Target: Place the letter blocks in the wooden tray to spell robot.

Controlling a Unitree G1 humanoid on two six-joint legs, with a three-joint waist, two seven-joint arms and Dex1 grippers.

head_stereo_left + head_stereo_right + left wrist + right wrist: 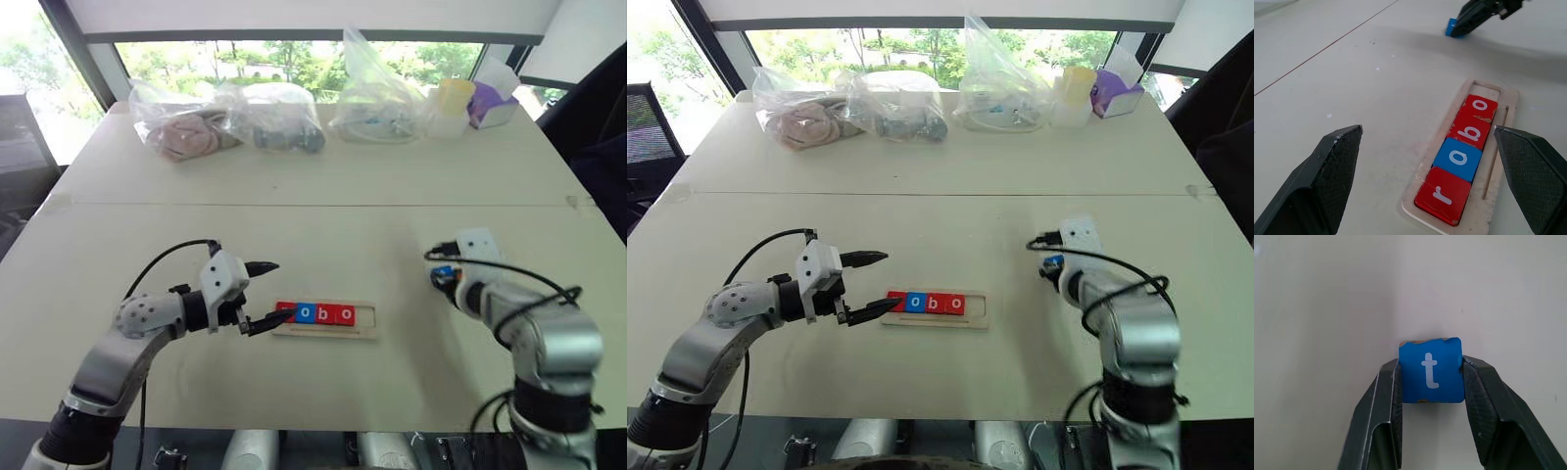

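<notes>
While left gripper (263, 295) hovers wide open, empty, at left end of wooden tray (324, 330), tray holds letter blocks (1462, 157) r, o, b, o. Far right, right gripper (1431, 382) pinches blue t block (1430, 370).

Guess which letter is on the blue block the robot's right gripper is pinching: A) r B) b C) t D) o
C: the right wrist view shows the right gripper closed on the blue block, which bears a white t, while r, o, b, o already sit in the wooden tray.
</notes>
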